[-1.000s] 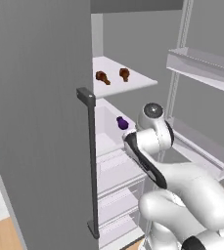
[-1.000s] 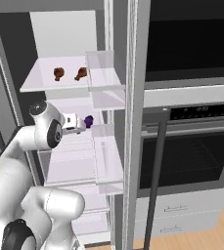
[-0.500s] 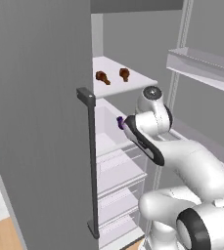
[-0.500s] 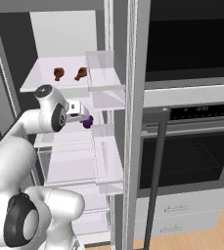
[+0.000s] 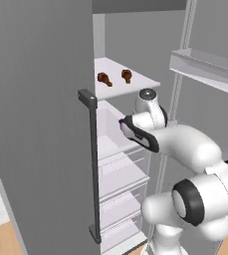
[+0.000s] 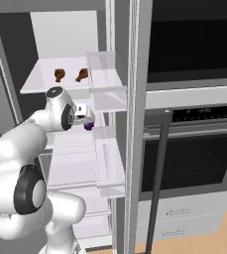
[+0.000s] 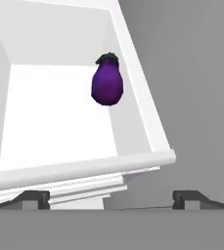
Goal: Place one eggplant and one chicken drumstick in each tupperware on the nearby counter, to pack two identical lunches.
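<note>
**A:** Fridge interior, white shelves behind an open grey door [image 5: 41,124] on the left. Two drumsticks [image 5: 104,78] lie side by side on the upper shelf [image 5: 140,82], well apart from the arm. What about the level below?

**B:** One eggplant [image 7: 107,86] sits in a white bin [image 7: 143,122], close against its right wall in the hand view, stem cap pointing to the back. From the right base camera it shows as a purple spot just beyond the end effector [image 6: 87,116].

**A:** And the end effector?

**B:** Released, fingers spread wide, nothing between them. Both tips [image 7: 34,198] hang short of the bin's front lip.

**A:** How will that eggplant handle?

**B:** Light, I'd judge, and firm enough not to crush, but the glossy skin looks slippery and the rounded body could squirt out of a pinch near either end.

**A:** So where to grip?

**B:** Across the fattest part of the belly, fingers either side. The bin wall next to it leaves little room for the right finger, so that's the risk.
</note>
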